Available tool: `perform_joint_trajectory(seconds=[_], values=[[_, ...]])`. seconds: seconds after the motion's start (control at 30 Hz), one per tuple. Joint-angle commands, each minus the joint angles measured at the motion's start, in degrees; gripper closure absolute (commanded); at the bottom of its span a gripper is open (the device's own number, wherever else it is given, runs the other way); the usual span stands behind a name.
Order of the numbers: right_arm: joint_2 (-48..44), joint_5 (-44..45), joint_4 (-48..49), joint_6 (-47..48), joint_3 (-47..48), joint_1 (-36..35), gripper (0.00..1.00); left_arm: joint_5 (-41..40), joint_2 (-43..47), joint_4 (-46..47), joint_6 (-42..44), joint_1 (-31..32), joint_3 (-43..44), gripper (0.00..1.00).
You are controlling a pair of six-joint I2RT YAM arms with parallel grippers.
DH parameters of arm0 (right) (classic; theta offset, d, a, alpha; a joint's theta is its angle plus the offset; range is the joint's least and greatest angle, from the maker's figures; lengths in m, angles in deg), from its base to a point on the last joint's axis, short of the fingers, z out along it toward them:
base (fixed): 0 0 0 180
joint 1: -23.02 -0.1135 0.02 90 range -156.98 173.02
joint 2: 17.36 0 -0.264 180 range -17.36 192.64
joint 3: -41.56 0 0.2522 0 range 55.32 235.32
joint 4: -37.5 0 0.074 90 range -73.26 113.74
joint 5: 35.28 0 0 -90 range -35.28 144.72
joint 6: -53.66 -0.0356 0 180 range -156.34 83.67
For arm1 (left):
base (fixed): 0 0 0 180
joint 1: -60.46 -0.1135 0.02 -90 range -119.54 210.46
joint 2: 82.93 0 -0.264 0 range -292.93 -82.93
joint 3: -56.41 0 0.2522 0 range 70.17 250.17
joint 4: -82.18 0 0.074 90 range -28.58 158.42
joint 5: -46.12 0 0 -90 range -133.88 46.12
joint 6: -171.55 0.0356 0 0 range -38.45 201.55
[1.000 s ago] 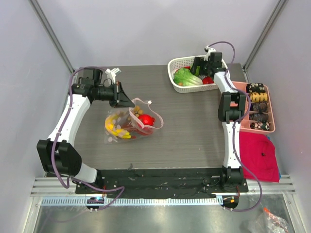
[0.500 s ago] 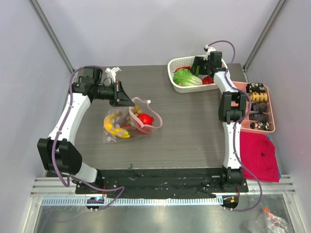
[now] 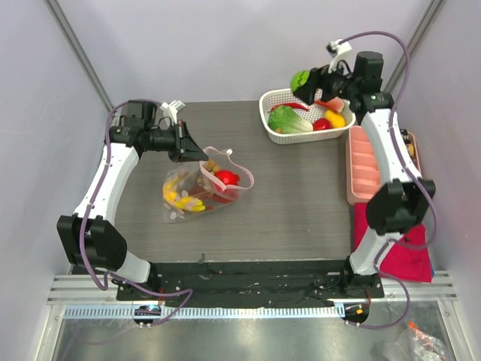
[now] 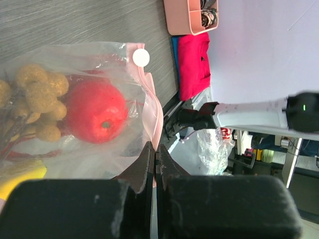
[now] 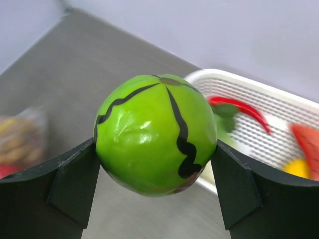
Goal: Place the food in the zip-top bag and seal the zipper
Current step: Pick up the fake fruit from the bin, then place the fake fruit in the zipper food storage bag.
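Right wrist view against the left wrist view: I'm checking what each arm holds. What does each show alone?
Only right wrist: the green round fruit clamped in the right gripper, the white basket beyond. Only left wrist: the left gripper pinched on the zipper, the pink tray. Both: the dark table and the zip-top bag, blurred in the right wrist.

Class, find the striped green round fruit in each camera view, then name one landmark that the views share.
Top external: the green fruit is upper right, held in the right gripper at the white basket's far rim.
Left wrist: not in it.
Right wrist: centre of the picture, clamped between the fingers.
Shared landmark: the clear bag, only a blur at the right wrist view's left edge.
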Motion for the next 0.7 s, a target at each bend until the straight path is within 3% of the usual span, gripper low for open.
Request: perform_joint_trajectory(seconds=[0.0, 0.23, 0.43, 0.67], values=[[-16.0, -9.43, -8.11, 7.71, -12.56, -12.3, 0.39, 3.4, 0.96, 2.68, -2.07, -0.24, 2.74, 1.0], [-22.29, 0.23, -7.86, 9.21, -22.86, -30.96, 0.45, 5.07, 1.49, 2.5, -2.33, -0.33, 2.48, 1.0], [-19.13, 3.76, -4.96, 4.3, -23.65, -36.33, 0.56, 6.91, 2.63, 5.49, -4.61, -0.24, 0.99, 1.0], [-15.0, 6.04, -2.32, 2.45, -22.87, -38.89, 0.59, 8.93, 2.98, 7.69, -6.9, -0.24, 0.54, 1.0]])
